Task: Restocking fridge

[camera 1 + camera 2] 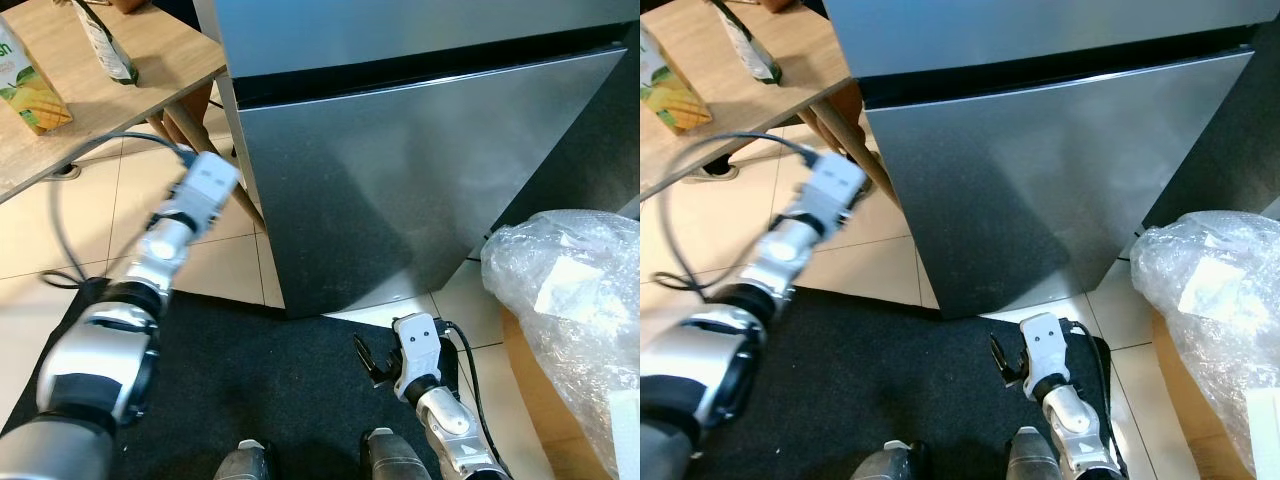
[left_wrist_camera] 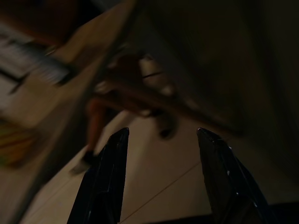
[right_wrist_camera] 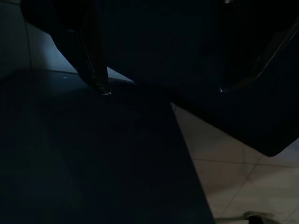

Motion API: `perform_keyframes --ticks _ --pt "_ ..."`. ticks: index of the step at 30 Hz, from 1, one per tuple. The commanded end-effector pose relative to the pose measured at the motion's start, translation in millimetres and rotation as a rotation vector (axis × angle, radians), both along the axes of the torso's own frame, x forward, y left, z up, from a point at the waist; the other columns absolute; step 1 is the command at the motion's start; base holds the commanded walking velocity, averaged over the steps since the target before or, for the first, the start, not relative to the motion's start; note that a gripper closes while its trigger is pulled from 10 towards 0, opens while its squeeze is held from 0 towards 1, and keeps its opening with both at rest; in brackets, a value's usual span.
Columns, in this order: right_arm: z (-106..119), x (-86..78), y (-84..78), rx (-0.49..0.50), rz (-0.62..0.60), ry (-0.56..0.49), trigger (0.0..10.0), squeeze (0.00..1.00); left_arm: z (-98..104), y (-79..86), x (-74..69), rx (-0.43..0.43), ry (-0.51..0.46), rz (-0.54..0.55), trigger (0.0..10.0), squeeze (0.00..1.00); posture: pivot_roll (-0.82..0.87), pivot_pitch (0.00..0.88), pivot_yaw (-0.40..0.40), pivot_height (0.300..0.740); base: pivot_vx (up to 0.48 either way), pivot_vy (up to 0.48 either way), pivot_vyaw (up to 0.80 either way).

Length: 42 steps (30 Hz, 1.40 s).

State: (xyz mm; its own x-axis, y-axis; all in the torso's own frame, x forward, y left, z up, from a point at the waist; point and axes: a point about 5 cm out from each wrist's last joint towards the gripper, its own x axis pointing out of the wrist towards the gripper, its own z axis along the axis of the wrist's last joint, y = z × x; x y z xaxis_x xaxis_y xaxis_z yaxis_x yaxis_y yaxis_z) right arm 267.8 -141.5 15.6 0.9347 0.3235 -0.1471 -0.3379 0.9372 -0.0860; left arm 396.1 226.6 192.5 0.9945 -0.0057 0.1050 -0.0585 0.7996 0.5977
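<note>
Facing: we look down on a steel-grey fridge (image 1: pixel 400 170) with both doors closed and a dark seam running between the upper and lower door.
Floor: we stand on a black mat (image 1: pixel 260 380) laid over pale tiles (image 1: pixel 30 240); the fridge's lower front corner sits just at the mat's far edge.
Left arm: we hold the left arm raised and reaching forward, its white wrist housing near the fridge's left edge, beside a table leg.
Left gripper (image 2: pixel 161 140): in the left wrist view we see both black fingers (image 2: pixel 105 182) spread well apart with nothing between them, pointing at tiled floor and blurred wooden table legs.
Right arm: we carry it low, over the mat, close in front of the fridge.
Right gripper (image 1: pixel 368 362): its black fingers show just beside the white wrist housing; we see them apart in the dark right wrist view, gripping nothing.
Table: a wooden table (image 1: pixel 90 100) stands to our left, just beside the fridge.
Stock: a mango juice carton (image 1: pixel 28 85) stands on the table; a light packet (image 1: pixel 105 45) stands further along, near the table's fridge-side edge.
Right side: a clear crumpled plastic bag (image 1: pixel 570 300) lies on a cardboard box (image 1: pixel 525 370) near the fridge's right corner.
Cabling: a grey cable (image 1: pixel 75 170) loops from the left wrist.
</note>
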Motion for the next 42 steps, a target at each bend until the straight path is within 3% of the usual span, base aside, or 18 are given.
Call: perform_keyframes --ticks 1,5,6,7,8,9,10,13,14,15,17,18,20,23,27,31,36,42 --pt "-6 -7.4 2.3 0.002 0.012 0.019 10.0 0.00 -14 17.1 -7.2 0.019 0.053 0.059 10.0 0.00 -0.21 0.262 0.070 0.740 0.000 0.000 0.00" --pt "-11 -10.8 4.6 -0.005 0.036 0.046 10.0 0.00 -46 15.8 -20.3 -0.055 0.161 -0.032 10.0 0.00 -0.21 0.264 0.061 0.740 0.000 0.000 0.00" --pt "-13 -12.3 6.2 -0.008 0.047 0.061 10.0 0.00 -63 9.9 -26.9 -0.078 0.216 -0.082 10.0 0.00 -0.21 0.263 0.060 0.740 0.000 0.000 0.00" --pt "-18 -15.6 8.9 -0.015 0.070 0.096 10.0 0.00 -99 -2.4 -43.6 -0.140 0.350 -0.164 10.0 0.00 -0.21 0.257 0.059 0.740 0.000 0.000 0.00" --pt "-18 -15.6 8.9 -0.015 0.070 0.096 10.0 0.00 -99 -2.4 -43.6 -0.140 0.350 -0.164 10.0 0.00 -0.21 0.257 0.059 0.740 0.000 0.000 0.00" --pt "-25 -19.3 9.0 -0.038 0.085 0.137 10.0 0.00 -127 -9.3 -58.7 -0.158 0.456 -0.185 10.0 0.00 -0.21 0.251 0.058 0.740 0.000 0.000 0.00" --pt "-25 -19.3 9.0 -0.038 0.085 0.137 10.0 0.00 -127 -9.3 -58.7 -0.158 0.456 -0.185 10.0 0.00 -0.21 0.251 0.058 0.740 0.000 0.000 0.00" --pt "-45 -34.2 2.5 -0.120 0.128 0.258 10.0 0.00 -192 -25.2 -106.8 -0.245 0.677 -0.135 10.0 0.00 -0.21 0.232 0.056 0.740 0.000 0.000 0.00" --pt "-52 -39.8 -2.8 -0.139 0.121 0.298 10.0 0.00 -205 -29.3 -119.2 -0.315 0.696 -0.083 10.0 0.00 -0.21 0.218 0.051 0.740 0.000 0.000 0.00" --pt "-52 -39.8 -2.8 -0.139 0.121 0.298 10.0 0.00 -205 -29.3 -119.2 -0.315 0.696 -0.083 10.0 0.00 -0.21 0.218 0.051 0.740 0.000 0.000 0.00" --pt "-62 -48.5 -22.3 -0.121 0.005 0.376 10.0 0.00 -229 -35.2 -147.2 -0.509 0.713 0.065 10.0 0.00 -0.18 0.178 0.028 0.740 0.000 0.000 0.00" --pt "-62 -48.5 -22.3 -0.121 0.005 0.376 10.0 0.00 -229 -35.2 -147.2 -0.509 0.713 0.065 10.0 0.00 -0.18 0.178 0.028 0.740 0.000 0.000 0.00" --pt "-64 -47.5 -34.9 -0.054 -0.148 0.407 10.0 0.00 -243 -30.0 -165.4 -0.657 0.735 0.197 10.0 0.00 -0.18 0.165 0.026 0.740 0.000 0.000 0.00" --pt "-65 -46.8 -43.4 -0.010 -0.275 0.435 10.0 0.00 -253 -20.7 -181.9 -0.755 0.753 0.327 10.0 0.00 -0.18 0.130 0.024 0.740 0.000 0.000 0.00" --pt "-66 -44.5 -48.9 0.012 -0.367 0.461 10.0 0.00 -258 -15.5 -193.7 -0.711 0.771 0.358 10.0 0.00 -0.18 0.097 0.028 0.740 0.000 0.000 0.00" --pt "-64 -38.7 -47.0 0.006 -0.360 0.455 10.0 0.00 -255 -18.4 -189.3 -0.726 0.735 0.342 10.0 0.00 -0.17 0.072 0.034 0.740 0.000 0.000 0.00" --pt "-56 -26.0 -41.8 0.015 -0.341 0.427 10.0 0.00 -244 -21.4 -170.8 -0.737 0.672 0.327 10.0 0.00 -0.17 0.037 0.031 0.740 0.000 0.000 0.00" --pt "-58 -27.5 -39.5 0.019 -0.338 0.437 10.0 0.00 -243 -22.4 -168.9 -0.734 0.664 0.313 10.0 0.00 -0.16 0.030 0.029 0.740 0.000 0.000 0.00"
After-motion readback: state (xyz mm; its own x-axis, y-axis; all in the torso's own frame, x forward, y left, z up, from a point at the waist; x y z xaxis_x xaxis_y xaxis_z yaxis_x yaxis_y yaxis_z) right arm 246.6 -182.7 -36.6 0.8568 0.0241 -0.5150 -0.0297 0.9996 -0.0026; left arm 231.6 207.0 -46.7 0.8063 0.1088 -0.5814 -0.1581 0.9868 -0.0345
